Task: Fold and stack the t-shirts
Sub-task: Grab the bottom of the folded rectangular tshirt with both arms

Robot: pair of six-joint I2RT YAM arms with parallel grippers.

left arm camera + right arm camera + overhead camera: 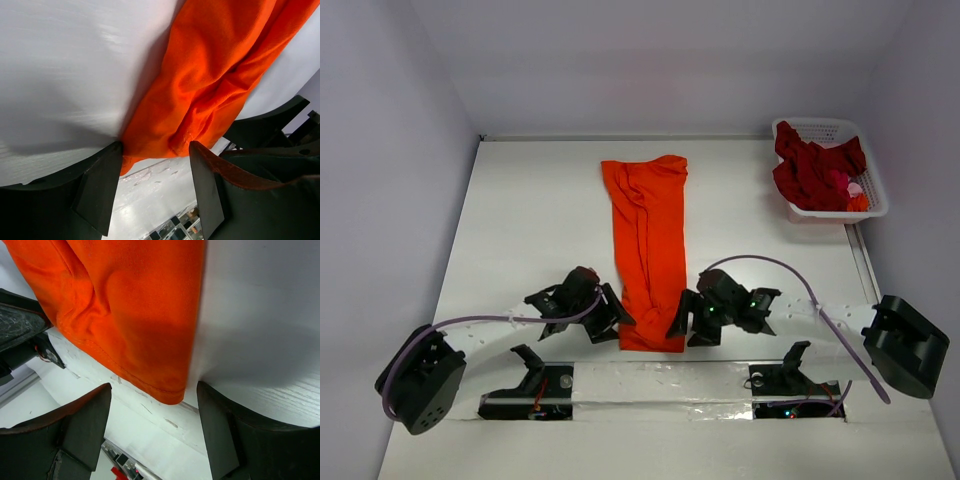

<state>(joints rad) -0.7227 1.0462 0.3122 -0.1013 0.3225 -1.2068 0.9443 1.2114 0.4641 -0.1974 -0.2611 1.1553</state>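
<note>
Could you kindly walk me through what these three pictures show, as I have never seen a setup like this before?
Two black robot arms are bolted at the near edge of a white table. The wide picture comes from a camera above and behind them; the other two come from cameras on each wrist. A bright orange t-shirt, folded into a long strip, lies in the middle. A white plastic lattice basket at the far right holds dark red shirts. The left gripper and right gripper sit open at the strip's near corners, holding nothing.
</note>
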